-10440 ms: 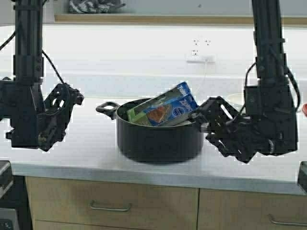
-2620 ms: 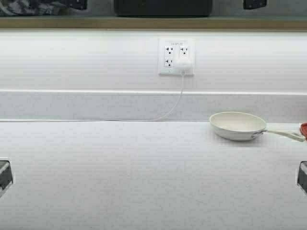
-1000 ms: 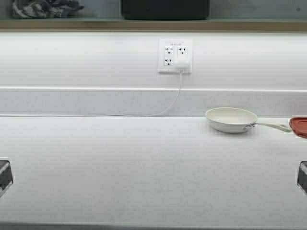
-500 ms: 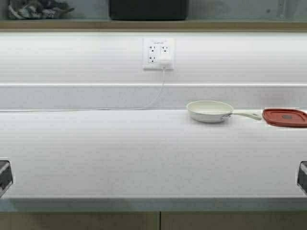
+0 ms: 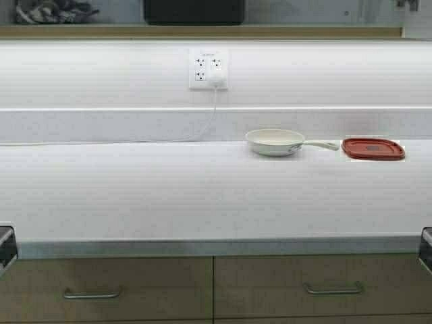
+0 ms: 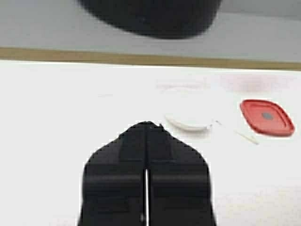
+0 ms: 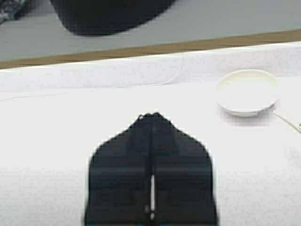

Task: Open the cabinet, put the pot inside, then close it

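Observation:
The black pot (image 5: 194,11) stands inside the cabinet (image 5: 283,31), on its pale grey floor above the tan lower edge; only the pot's base shows at the top of the high view. It also shows as a dark round shape, the pot (image 6: 150,16) in the left wrist view and the pot (image 7: 108,16) in the right wrist view. Part of the right cabinet door shows at the top right of the high view. My left gripper (image 6: 146,125) is shut and empty, held over the white counter well below the pot. My right gripper (image 7: 151,115) is likewise shut and empty. Neither arm shows in the high view.
A small white frying pan (image 5: 275,142) and a red lid (image 5: 373,148) lie at the back right of the counter (image 5: 135,189). A wall outlet (image 5: 208,69) has a cable running left. Drawers with metal handles (image 5: 92,293) sit below. A crumpled cloth (image 5: 54,10) lies in the cabinet.
The robot has backed away from the counter: the scene has shifted, the counter's front edge and the drawers have come into view, and the red lid now shows fully. Earlier, both grippers flanked the pot on the counter.

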Tool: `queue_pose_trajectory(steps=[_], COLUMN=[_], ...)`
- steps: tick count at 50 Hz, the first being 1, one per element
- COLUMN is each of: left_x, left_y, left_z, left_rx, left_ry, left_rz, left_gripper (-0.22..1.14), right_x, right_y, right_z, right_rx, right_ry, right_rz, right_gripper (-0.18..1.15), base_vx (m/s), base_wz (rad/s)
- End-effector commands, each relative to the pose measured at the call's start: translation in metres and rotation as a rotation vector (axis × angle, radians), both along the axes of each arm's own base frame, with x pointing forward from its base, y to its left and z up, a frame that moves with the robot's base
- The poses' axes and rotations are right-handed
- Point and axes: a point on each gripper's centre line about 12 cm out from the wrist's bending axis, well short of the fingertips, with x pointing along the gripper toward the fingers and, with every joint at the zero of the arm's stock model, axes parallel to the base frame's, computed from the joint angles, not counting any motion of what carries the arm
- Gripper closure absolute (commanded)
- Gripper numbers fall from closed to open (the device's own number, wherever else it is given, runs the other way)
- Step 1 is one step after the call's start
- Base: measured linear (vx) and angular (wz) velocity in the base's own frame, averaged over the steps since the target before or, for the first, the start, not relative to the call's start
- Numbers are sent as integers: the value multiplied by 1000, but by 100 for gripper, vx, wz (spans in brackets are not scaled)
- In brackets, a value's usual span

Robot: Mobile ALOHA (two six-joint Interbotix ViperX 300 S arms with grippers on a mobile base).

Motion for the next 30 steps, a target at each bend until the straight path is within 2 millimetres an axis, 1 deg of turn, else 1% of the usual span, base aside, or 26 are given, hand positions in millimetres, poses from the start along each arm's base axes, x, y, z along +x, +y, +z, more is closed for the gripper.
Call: queue_pose_trajectory(steps=[1, 8, 13, 17, 22, 30], left_x=[5, 7, 8, 10, 14, 18], left_y=[14, 33, 45, 58, 77, 100], left_z=[13, 16, 19, 24, 35, 65], left_rx=[11, 17, 21, 26, 37, 93], left_ry=[-17, -2, 4, 6, -2, -37], left_rz=[36, 84, 115, 151, 199, 246], left_gripper=[87, 87, 87, 87, 87, 87], right_x=[7, 8, 5, 2, -2, -10], right_y=[-19, -42, -56, -68, -82, -99], right_z=[16, 30, 39, 46, 55, 64], right_rx=[7, 5, -7, -42, -101, -136], right_ry=[-37, -75, -99, -108, -103, -85], right_rz=[-67, -141, -187, -225, -273, -341], right_gripper=[89, 89, 89, 89, 89, 89], base_vx=[-22, -22, -23, -23, -24, -23], base_wz=[2, 3, 4, 7, 11, 12])
